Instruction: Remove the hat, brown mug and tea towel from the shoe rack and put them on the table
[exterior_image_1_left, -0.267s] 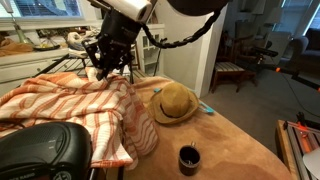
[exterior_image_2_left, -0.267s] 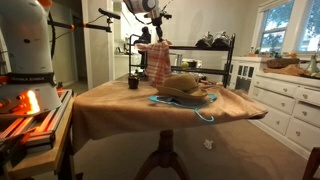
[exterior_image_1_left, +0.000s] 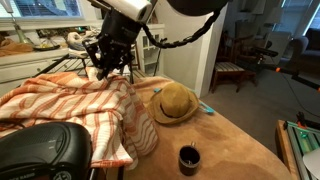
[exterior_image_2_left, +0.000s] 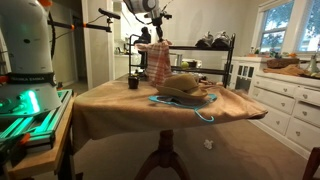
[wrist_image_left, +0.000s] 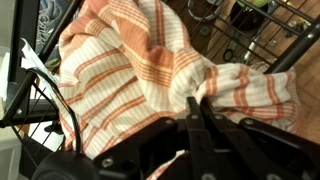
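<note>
The tea towel (exterior_image_1_left: 70, 110), orange-and-white striped, drapes from the black wire shoe rack (exterior_image_2_left: 215, 60) down toward the table. My gripper (exterior_image_1_left: 108, 68) is shut on a bunched fold of it; the wrist view shows the fingertips (wrist_image_left: 196, 105) pinching the cloth (wrist_image_left: 130, 70). In an exterior view the towel (exterior_image_2_left: 155, 62) hangs below the gripper (exterior_image_2_left: 160, 38). The tan hat (exterior_image_1_left: 175, 103) lies on the brown table (exterior_image_1_left: 235, 150), also shown (exterior_image_2_left: 185, 88) in both exterior views. The brown mug (exterior_image_1_left: 188, 158) stands on the table near its edge, and at the far side (exterior_image_2_left: 133, 83) in an exterior view.
A black rounded object (exterior_image_1_left: 40, 150) fills the near corner of an exterior view. White cabinets (exterior_image_2_left: 285, 95) stand beside the table. A robot base and stand (exterior_image_2_left: 30, 90) sit at the other side. A light blue clothes hanger (exterior_image_2_left: 200, 113) lies by the hat. A chair (exterior_image_1_left: 235, 70) stands beyond.
</note>
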